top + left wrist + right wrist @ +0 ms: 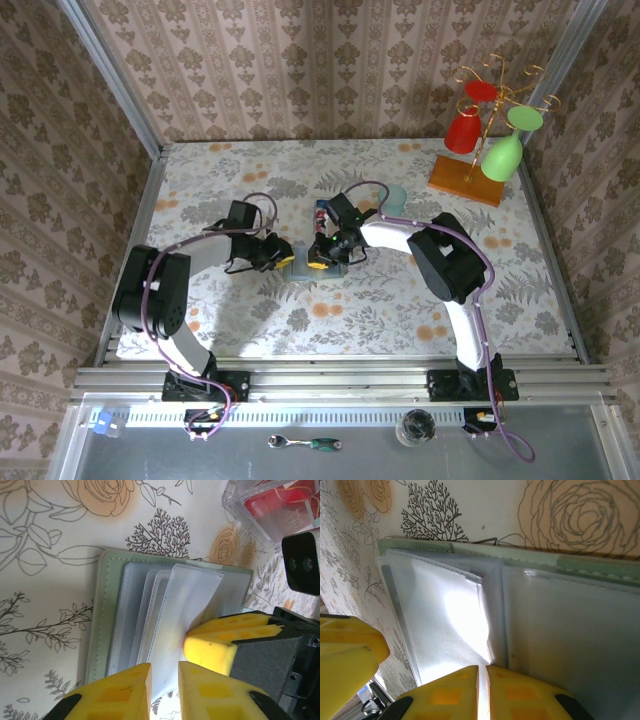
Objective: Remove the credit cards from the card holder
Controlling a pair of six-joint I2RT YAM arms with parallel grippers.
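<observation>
On the floral worktop [420,300] the card holder [107,615] lies open and flat at the centre, and both arms crowd in over it, so from above the two pincers cover most of it. A pale teal cup [395,196] stands at 2 o'clock of it. In the far corner at 1 o'clock is a wooden-based stand [465,180] hung with two wine glasses, one red and one green. A ratchet wrench [305,442] and a glass jar [417,428] rest on the near ledge at 6 o'clock. Just beyond the holder at 12 o'clock sits one clear plastic box [250,522] with red cards [265,502] inside; how many cannot be told. The holder shows three overlapping clear sleeves [135,610], the uppermost a lifted sleeve [195,595] raised off the others. The right pincer [482,690] is clenched on this sleeve's edge, its fingers almost meeting. The left pincer [165,690] has its jaws a little apart over the same sleeve; whether they touch it cannot be told
</observation>
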